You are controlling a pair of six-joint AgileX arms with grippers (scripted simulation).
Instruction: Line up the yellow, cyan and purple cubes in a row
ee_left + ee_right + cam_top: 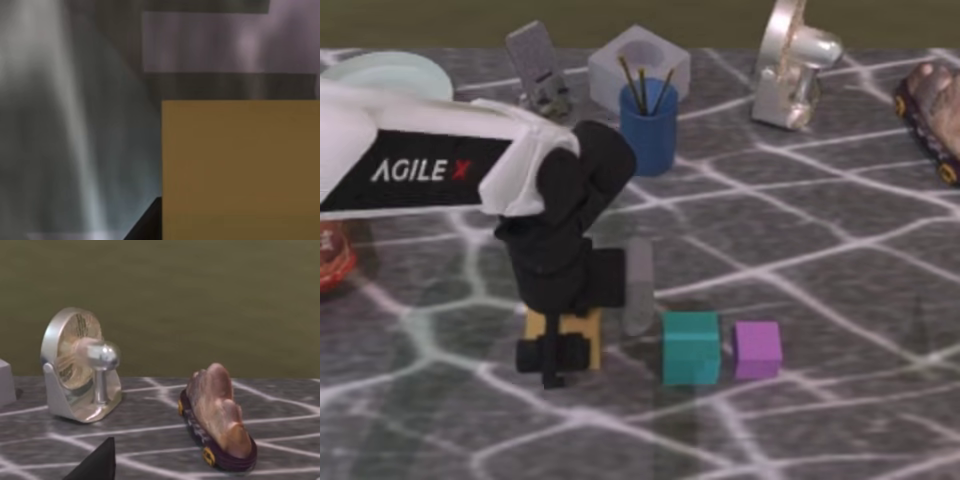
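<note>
"AGILE X" in white and red letters on the black panel of the left arm [430, 165], top view; no other readable text in any view

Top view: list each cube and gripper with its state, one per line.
yellow cube: held in the left gripper, left end of the row.
cyan cube: upright on the table, free, middle.
purple cube: upright, free, just right of the cyan one.
left gripper: holding the yellow cube.
Right gripper: not in view.
</note>
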